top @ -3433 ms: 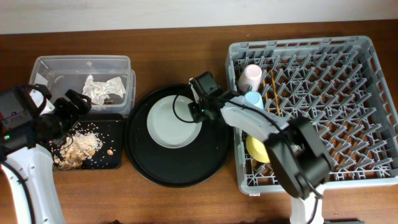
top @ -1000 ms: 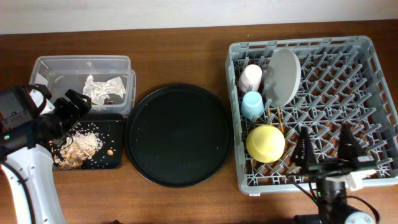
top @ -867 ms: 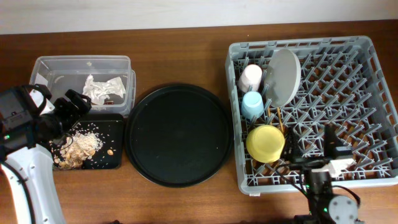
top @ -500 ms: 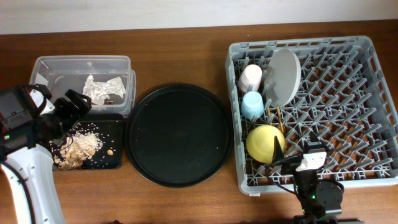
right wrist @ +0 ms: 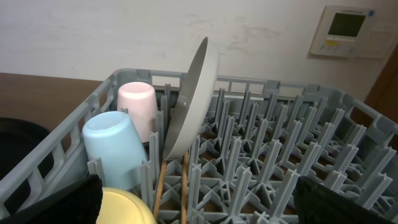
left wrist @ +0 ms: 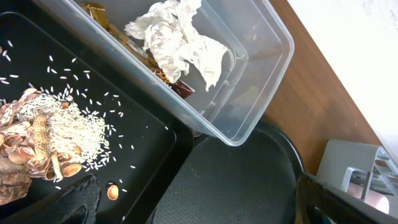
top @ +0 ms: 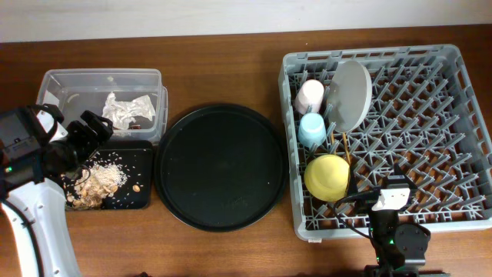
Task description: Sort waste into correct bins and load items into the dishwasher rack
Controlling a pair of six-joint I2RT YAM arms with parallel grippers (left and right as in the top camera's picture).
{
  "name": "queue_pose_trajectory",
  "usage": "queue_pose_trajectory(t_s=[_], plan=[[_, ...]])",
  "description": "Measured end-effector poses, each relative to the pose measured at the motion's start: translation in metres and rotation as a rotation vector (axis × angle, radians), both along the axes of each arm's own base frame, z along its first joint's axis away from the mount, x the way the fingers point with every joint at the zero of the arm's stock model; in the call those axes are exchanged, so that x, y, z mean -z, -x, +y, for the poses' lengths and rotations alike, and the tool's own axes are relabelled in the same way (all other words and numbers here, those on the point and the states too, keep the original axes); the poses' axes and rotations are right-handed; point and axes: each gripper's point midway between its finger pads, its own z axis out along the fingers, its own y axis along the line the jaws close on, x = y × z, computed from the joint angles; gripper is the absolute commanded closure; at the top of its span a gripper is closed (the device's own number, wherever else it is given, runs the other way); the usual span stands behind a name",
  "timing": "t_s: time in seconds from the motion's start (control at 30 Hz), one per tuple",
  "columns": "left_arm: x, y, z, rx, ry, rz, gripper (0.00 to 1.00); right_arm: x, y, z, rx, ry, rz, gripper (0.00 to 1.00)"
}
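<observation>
The grey dishwasher rack (top: 400,115) holds a pink cup (top: 310,96), a light-blue cup (top: 312,129), a yellow bowl (top: 328,177), an upright pale plate (top: 352,85) and chopsticks (top: 344,148). My right gripper (right wrist: 199,211) is open low over the rack's front, beside the bowl (right wrist: 124,208), touching nothing. At the left, the clear tub (top: 54,85) contains the white napkin (top: 127,108) and a brown wrapper (left wrist: 165,78). Food scraps (top: 100,181) lie in the shallow black tray (top: 142,196). My left gripper (top: 91,129) hangs open and empty above that tray.
A large round black tray (top: 221,165) lies between the bins and the rack, with nothing on it. The right arm's base sits at the table's front edge below the rack. A wall panel (right wrist: 348,25) shows behind the rack.
The plate has gone from the round tray into the rack. The right arm has drawn back to the rack's front edge. The left arm has not moved.
</observation>
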Motion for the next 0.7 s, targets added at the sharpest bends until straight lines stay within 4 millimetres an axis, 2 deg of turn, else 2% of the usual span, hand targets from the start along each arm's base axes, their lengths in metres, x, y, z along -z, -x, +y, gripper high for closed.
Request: queue_pose_trajectory(t_s=[0.13, 0.2, 0.23, 0.27, 0.3, 0.33, 0.37, 0.4, 0.43, 0.5, 0.6, 0.63, 0.67, 0.7], plan=[[0.000, 0.000, 0.000, 0.000, 0.000, 0.000, 0.01, 0.000, 0.000, 0.000, 0.000, -0.001, 0.000, 0.02], [-0.005, -0.001, -0.011, 0.029, -0.016, -0.012, 0.01, 0.000, 0.000, 0.000, 0.000, 0.000, 0.000, 0.01], [-0.012, 0.001, -0.029, 0.075, -0.034, -0.037, 0.01, 0.000, 0.000, 0.000, 0.000, -0.001, 0.000, 0.02], [-0.026, 0.007, -0.057, 0.149, -0.052, -0.084, 0.01, 0.000, 0.000, 0.000, 0.000, 0.000, 0.000, 0.02], [-0.044, 0.021, -0.096, 0.258, -0.068, -0.156, 0.01, 0.000, 0.000, 0.000, 0.000, -0.001, -0.001, 0.02], [-0.058, 0.032, -0.115, 0.313, -0.081, -0.214, 0.01, 0.000, 0.000, 0.000, 0.001, 0.000, 0.000, 0.02], [-0.064, 0.053, -0.134, 0.372, -0.093, -0.267, 0.01, 0.000, 0.000, 0.000, 0.001, -0.001, -0.002, 0.02], [-0.066, 0.068, -0.143, 0.401, -0.095, -0.299, 0.01, 0.000, 0.000, 0.000, 0.001, 0.000, -0.002, 0.02], [-0.065, 0.088, -0.146, 0.408, -0.108, -0.350, 0.01, -0.001, 0.000, 0.000, 0.002, 0.000, -0.003, 0.01], [-0.051, 0.119, -0.146, 0.401, -0.132, -0.428, 0.01, -0.001, 0.000, 0.000, 0.002, 0.000, -0.002, 0.02], [-0.045, 0.116, -0.141, 0.360, -0.208, -0.674, 0.01, -0.001, 0.000, 0.000, 0.002, 0.000, -0.003, 0.02], [-0.052, 0.112, -0.140, 0.350, -0.226, -0.748, 0.01, -0.001, 0.000, 0.000, 0.002, -0.001, -0.004, 0.02], [-0.069, 0.105, -0.138, 0.321, -0.276, -0.957, 0.01, -0.001, 0.000, 0.000, 0.002, 0.000, -0.002, 0.02], [-0.072, 0.104, -0.137, 0.311, -0.289, -1.015, 0.01, -0.001, 0.000, 0.000, 0.002, 0.000, -0.002, 0.01]])
